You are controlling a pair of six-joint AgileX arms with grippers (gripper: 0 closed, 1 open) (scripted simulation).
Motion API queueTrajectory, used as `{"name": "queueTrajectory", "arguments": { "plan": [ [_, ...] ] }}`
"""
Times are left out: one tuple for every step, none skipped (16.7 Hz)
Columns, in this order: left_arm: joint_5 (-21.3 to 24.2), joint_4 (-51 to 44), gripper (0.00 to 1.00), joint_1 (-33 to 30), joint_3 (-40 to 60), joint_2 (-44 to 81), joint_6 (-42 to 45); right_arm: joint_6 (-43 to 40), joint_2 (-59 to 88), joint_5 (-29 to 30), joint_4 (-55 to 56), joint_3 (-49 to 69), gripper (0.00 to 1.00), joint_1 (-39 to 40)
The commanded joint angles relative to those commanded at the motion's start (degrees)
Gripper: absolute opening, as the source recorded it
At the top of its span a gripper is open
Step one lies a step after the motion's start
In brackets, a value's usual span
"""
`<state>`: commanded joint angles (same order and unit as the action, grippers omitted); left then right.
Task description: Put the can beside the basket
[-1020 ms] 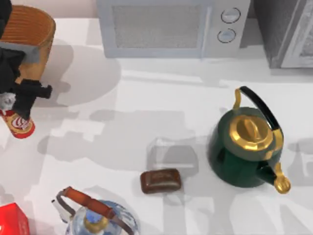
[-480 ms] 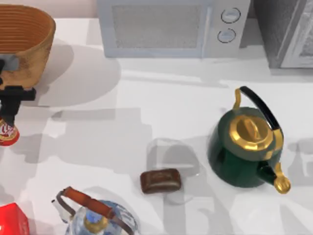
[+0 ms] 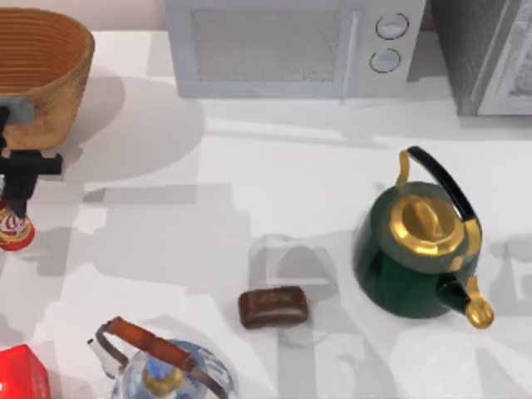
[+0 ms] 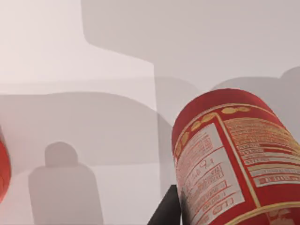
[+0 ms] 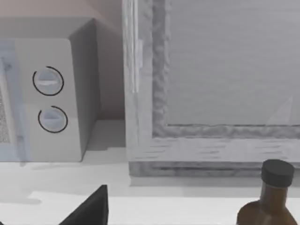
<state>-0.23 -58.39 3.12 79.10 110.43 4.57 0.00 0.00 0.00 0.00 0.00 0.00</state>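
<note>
Now the left gripper [image 3: 15,195] sits at the counter's left edge, below the basket [image 3: 41,71]. The can [image 3: 14,229] is between its jaws, though whether they pinch it I cannot tell.

The basket [image 3: 41,71] by my left arm is woven wicker, tan-brown, ribbed inside and matt. The can [image 3: 14,229] has a glossy red printed skin with yellow bands, and its label [image 4: 220,173] looks like smooth printed paper or lacquer. My left end effector [image 3: 17,184] is matt black, like plastic. The bench [image 3: 249,191] is smooth, white and faintly shiny. The kettle [image 3: 416,249] is glossy dark-green enamel with polished brass-like metal on lid and spout. The microwave [image 3: 283,46] looks like pale matt plastic. The bottle [image 5: 269,201] is glossy brown with a matt black cap.
</note>
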Motion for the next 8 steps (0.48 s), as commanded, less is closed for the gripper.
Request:
{"name": "queueTrajectory", "arguments": {
  "plan": [
    [-0.03,0.05,0.00,-0.01,-0.01,0.04,0.01,0.00,0.00,0.00,0.00,0.00,1.00,0.00],
    [-0.03,0.05,0.00,-0.01,-0.01,0.04,0.01,0.00,0.00,0.00,0.00,0.00,1.00,0.00],
    [-0.03,0.05,0.00,-0.01,-0.01,0.04,0.01,0.00,0.00,0.00,0.00,0.00,1.00,0.00],
    [-0.03,0.05,0.08,-0.01,-0.01,0.04,0.01,0.00,0.00,0.00,0.00,0.00,1.00,0.00],
    [-0.03,0.05,0.15,-0.01,-0.01,0.04,0.01,0.00,0.00,0.00,0.00,0.00,1.00,0.00],
    [-0.03,0.05,0.23,-0.01,-0.01,0.04,0.01,0.00,0.00,0.00,0.00,0.00,1.00,0.00],
    [-0.03,0.05,0.30,-0.01,-0.01,0.04,0.01,0.00,0.00,0.00,0.00,0.00,1.00,0.00],
    [-0.03,0.05,0.38,-0.01,-0.01,0.04,0.01,0.00,0.00,0.00,0.00,0.00,1.00,0.00]
  ]
}}
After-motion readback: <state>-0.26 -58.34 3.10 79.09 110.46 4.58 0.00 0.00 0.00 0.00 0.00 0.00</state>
